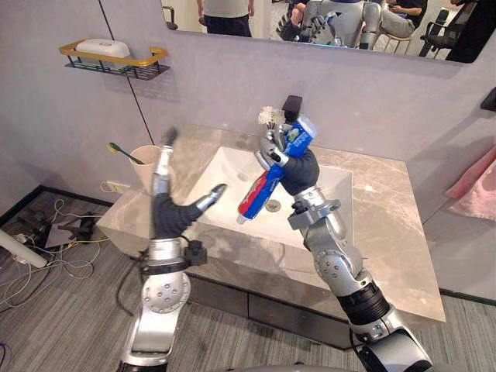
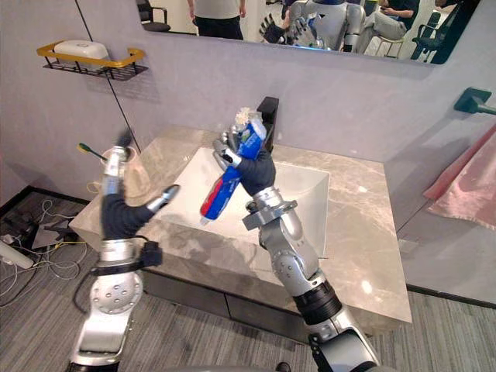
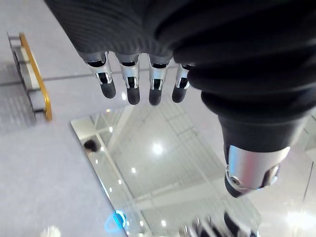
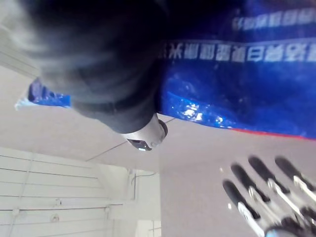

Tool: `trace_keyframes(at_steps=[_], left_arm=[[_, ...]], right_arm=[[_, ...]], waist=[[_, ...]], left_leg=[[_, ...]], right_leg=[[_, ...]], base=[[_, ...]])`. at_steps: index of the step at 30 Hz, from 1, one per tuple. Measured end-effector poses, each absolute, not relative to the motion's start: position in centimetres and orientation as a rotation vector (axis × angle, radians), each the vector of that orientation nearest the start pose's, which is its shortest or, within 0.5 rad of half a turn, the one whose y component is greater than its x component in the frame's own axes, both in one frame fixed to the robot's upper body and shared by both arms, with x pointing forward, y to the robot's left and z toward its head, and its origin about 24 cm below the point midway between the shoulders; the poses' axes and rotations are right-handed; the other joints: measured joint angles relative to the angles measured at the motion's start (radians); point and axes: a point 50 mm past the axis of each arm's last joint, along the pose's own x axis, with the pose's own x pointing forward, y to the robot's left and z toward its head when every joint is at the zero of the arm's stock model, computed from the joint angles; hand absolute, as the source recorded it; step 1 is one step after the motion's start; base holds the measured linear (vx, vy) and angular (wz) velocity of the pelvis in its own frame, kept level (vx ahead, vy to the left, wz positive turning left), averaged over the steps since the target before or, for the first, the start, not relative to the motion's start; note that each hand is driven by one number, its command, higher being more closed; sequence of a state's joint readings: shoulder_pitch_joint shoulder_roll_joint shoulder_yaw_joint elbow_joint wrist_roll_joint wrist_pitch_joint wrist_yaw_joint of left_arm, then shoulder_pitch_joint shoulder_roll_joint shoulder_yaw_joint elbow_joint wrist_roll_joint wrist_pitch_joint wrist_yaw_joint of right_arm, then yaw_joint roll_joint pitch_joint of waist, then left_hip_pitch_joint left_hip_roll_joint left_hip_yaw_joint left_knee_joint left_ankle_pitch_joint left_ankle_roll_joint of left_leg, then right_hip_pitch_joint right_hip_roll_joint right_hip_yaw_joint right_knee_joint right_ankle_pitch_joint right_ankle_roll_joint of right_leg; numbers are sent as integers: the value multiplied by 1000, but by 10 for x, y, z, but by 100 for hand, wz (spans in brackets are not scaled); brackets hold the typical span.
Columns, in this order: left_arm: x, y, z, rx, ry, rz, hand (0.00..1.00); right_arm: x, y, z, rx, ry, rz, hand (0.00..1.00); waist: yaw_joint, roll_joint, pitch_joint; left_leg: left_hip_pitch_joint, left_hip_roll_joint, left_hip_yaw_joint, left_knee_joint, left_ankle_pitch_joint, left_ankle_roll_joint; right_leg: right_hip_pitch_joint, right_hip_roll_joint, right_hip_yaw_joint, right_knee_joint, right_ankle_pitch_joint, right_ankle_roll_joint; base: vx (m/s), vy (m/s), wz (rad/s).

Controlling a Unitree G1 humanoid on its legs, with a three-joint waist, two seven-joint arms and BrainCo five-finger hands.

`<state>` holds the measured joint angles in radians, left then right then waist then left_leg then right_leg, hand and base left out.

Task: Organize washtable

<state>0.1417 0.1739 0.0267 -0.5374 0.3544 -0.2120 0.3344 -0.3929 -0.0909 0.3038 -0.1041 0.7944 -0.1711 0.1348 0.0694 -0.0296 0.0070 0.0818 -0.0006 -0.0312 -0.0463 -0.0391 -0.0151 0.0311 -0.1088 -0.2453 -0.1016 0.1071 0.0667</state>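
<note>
I have my right hand (image 1: 291, 167) clamped round the blue toothpaste tube (image 1: 260, 190), tilted above the sink basin (image 1: 329, 194), with the black faucet (image 1: 292, 106) close behind. My left hand (image 1: 167, 213) is up, fingers straight and thumb spread, just beside the cup (image 1: 143, 167) holding a toothbrush (image 1: 124, 153) at the counter's (image 1: 387, 225) left end.

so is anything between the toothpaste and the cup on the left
Yes, the left hand. The right hand holds the toothpaste over the sink, and the left hand is raised, fingers straight, right beside the cup on its sink side, so it looks to stand across the direct way there. Nothing else visible does.
</note>
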Motion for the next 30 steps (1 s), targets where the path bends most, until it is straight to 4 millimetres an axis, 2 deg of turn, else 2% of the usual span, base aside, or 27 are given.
trace_keyframes(at_steps=[4,9,11,12,14,16,17,18,20,22,23,27,30], left_arm=[[190,202,161,443,-691,448,0],[166,249,150,391,-609,717,0],[152,277,130,339,-506,871,0],[149,284,123,319,-472,906,0],[133,303,90,219,-325,1018,0],[122,311,66,161,-218,1067,0],[114,313,42,110,-111,1093,0],[110,313,32,88,-68,1100,0],[93,314,-8,21,122,1121,0],[84,310,-31,-11,236,1111,0],[75,305,-51,-40,347,1097,0],[60,282,-90,-112,554,1027,0],[57,268,-103,-135,631,972,0]], right_arm=[[284,-75,177,655,-511,599,100],[279,-95,174,655,-546,519,100],[276,-104,172,658,-558,480,100],[276,-107,172,658,-562,470,100],[277,-115,172,658,-576,431,100],[278,-119,172,660,-581,409,100],[279,-123,173,656,-586,385,100],[279,-124,173,656,-588,380,100],[279,-126,173,660,-592,371,100],[279,-125,173,662,-592,371,100],[279,-126,173,661,-593,370,100],[279,-125,173,660,-598,370,100],[278,-126,174,655,-615,363,100]], waist=[[1,6,0],[6,8,1],[15,13,1],[22,15,1],[34,24,0],[49,30,-1],[55,33,-2],[56,33,-3],[57,33,-3],[56,33,-3],[56,33,-3],[56,31,-3],[56,31,-3]], left_leg=[[0,0,-11,-3,0,0],[-3,0,-21,-9,0,0],[2,1,-25,-14,-1,0],[2,1,-24,-15,-1,0],[2,1,-27,-18,-1,0],[3,1,-28,-19,-1,0],[3,1,-31,-20,-1,0],[3,1,-35,-20,-1,0],[5,1,-45,-18,-1,0],[4,0,-48,-17,-1,0],[2,0,-49,-17,-1,0],[-5,0,-59,-20,-4,-5],[-9,0,-71,-20,-3,-5]], right_leg=[[2,0,-4,0,-2,1],[9,0,-16,0,-11,3],[13,0,-24,0,-17,4],[13,0,-24,0,-17,5],[13,0,-27,0,-19,6],[13,0,-28,0,-19,6],[13,-1,-30,0,-20,7],[14,-1,-32,0,-20,7],[16,-2,-39,1,-22,7],[16,-3,-45,1,-22,7],[17,-4,-48,0,-23,8],[20,-5,-59,0,-29,7],[20,-5,-72,0,-31,8]], base=[[2,-2,4],[-5,-4,7],[-4,-5,6],[0,0,0],[-2,-3,4],[0,0,0],[6,-1,5],[11,-2,13],[19,-4,13],[-9,-7,4],[-33,-6,5],[-40,-7,7],[0,-9,13]])
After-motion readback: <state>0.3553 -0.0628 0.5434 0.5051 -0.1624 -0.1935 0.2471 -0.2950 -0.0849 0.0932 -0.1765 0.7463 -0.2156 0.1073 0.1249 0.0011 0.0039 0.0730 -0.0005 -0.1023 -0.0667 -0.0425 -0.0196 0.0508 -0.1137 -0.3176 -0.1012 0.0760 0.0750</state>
